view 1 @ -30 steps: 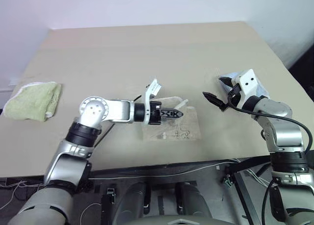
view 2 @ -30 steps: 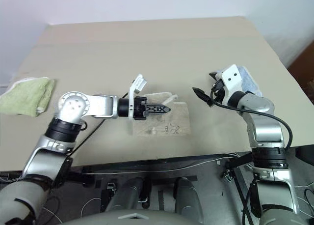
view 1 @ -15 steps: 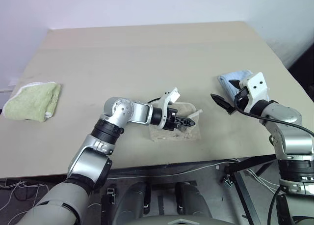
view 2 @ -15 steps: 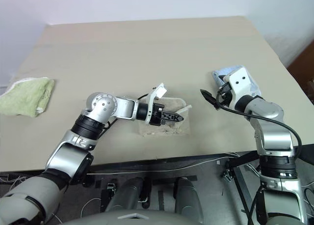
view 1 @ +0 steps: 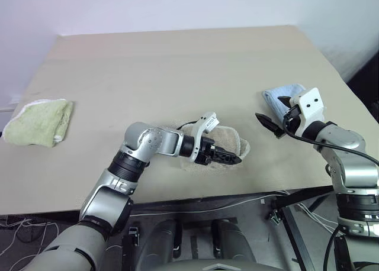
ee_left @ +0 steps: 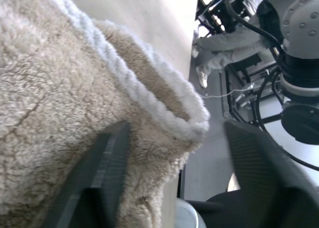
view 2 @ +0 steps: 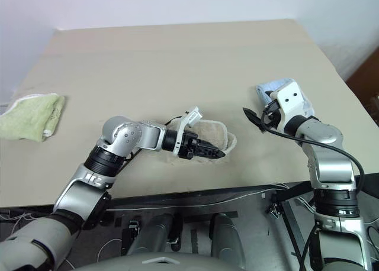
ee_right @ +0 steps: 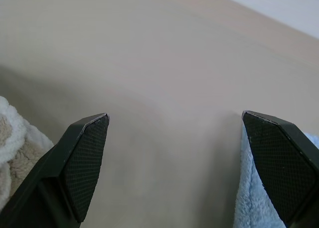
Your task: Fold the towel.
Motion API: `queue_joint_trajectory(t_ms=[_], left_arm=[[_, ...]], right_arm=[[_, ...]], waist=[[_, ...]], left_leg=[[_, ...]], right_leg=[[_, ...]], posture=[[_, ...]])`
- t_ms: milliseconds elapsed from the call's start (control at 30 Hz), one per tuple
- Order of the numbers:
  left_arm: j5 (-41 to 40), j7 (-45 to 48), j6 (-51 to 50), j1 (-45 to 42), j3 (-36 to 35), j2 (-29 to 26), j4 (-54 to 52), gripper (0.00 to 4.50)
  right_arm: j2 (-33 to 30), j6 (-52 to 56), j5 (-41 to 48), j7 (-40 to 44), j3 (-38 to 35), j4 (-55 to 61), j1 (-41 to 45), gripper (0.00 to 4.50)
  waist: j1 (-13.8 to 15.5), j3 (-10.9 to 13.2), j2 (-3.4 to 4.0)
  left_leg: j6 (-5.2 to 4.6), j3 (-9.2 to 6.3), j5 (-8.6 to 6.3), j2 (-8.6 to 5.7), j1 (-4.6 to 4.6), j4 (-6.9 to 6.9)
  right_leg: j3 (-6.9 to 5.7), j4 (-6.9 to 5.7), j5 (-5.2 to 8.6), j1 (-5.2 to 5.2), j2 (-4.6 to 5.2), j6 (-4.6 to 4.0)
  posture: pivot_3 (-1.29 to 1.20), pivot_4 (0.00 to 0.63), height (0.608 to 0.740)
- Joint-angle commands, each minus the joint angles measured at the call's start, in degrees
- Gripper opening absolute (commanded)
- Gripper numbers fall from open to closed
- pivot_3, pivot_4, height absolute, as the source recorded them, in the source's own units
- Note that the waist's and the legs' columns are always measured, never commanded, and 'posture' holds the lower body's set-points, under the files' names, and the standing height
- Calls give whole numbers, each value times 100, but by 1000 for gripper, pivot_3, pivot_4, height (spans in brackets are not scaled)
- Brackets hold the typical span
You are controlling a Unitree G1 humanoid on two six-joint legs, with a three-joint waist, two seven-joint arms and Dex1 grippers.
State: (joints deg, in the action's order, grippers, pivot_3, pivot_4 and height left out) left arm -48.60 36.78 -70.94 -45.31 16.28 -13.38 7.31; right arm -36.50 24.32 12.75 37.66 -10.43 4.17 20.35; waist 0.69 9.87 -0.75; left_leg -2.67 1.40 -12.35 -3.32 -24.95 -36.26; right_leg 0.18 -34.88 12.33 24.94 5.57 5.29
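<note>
The beige fleecy towel (view 1: 232, 142) lies folded over into a rounded bundle near the table's front edge, in the middle. My left gripper (view 1: 230, 158) reaches across it from the left, low over its front side. Its two fingers (ee_left: 107, 168) stand wide apart, and the towel's white-edged fold (ee_left: 164, 108) lies between and under them, not pinched. My right gripper (view 1: 270, 110) hovers open to the right of the towel, apart from it, pointing toward it. Between its fingers (ee_right: 87, 158) I see bare table and, by the right finger, an edge of the light blue cloth.
A folded green towel (view 1: 40, 122) lies at the table's left edge. A light blue cloth (view 1: 277, 96) sits right behind my right gripper. The table's front edge (view 1: 195, 195) runs just below the towel, with cables and stands beneath it.
My left gripper has opened and let go of the towel after carrying its edge over to the right. The towel now lies as a rounded folded bundle. The right arm has barely moved.
</note>
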Motion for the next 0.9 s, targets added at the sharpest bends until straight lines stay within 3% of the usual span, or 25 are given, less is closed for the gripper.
queue_joint_trajectory(t_ms=[33,267,400,500,733,833,900], left_arm=[[84,41,221,13,-411,-16,-334,4142],[432,355,1660,238,-1226,-407,-1193,4142],[1369,699,2977,669,-994,-936,-1358,4184],[1430,983,3118,993,-1048,-1215,-1405,3548],[1936,1360,3754,1445,-866,-1478,-1471,1072],[1957,1560,4071,1426,-814,-1289,-1432,20],[1926,1726,4109,1456,-765,-1258,-1494,20]], right_arm=[[12,-83,175,2,-101,110,210,4500],[363,2155,2468,147,-593,943,714,4500],[551,2394,2843,149,-329,1348,589,3541],[708,2284,2799,76,-161,1285,504,2469],[994,2146,2856,87,0,1175,389,6],[1071,2129,2855,84,64,1083,352,0],[1068,2138,2849,113,125,1052,350,0]], waist=[[0,0,0],[-21,0,3],[-3,-1,2],[3,-1,2],[2,-1,3],[0,-1,3],[-5,-1,3]], left_leg=[[0,0,0,0,0,0],[0,0,1,8,0,3],[10,0,-7,7,0,3],[9,1,-10,7,-4,6],[6,0,-12,6,-39,0],[6,1,-12,6,-38,0],[6,1,-12,6,-38,0]], right_leg=[[-1,0,0,0,0,0],[-1,-3,-1,5,-4,2],[-1,0,0,1,0,0],[-1,10,0,1,1,-1],[-3,7,-2,37,2,0],[-3,7,-2,36,2,1],[-3,7,-2,36,2,1]], posture=[[0,150,740],[0,150,740],[0,150,740],[0,150,740],[0,150,740],[0,150,740],[0,150,740]])
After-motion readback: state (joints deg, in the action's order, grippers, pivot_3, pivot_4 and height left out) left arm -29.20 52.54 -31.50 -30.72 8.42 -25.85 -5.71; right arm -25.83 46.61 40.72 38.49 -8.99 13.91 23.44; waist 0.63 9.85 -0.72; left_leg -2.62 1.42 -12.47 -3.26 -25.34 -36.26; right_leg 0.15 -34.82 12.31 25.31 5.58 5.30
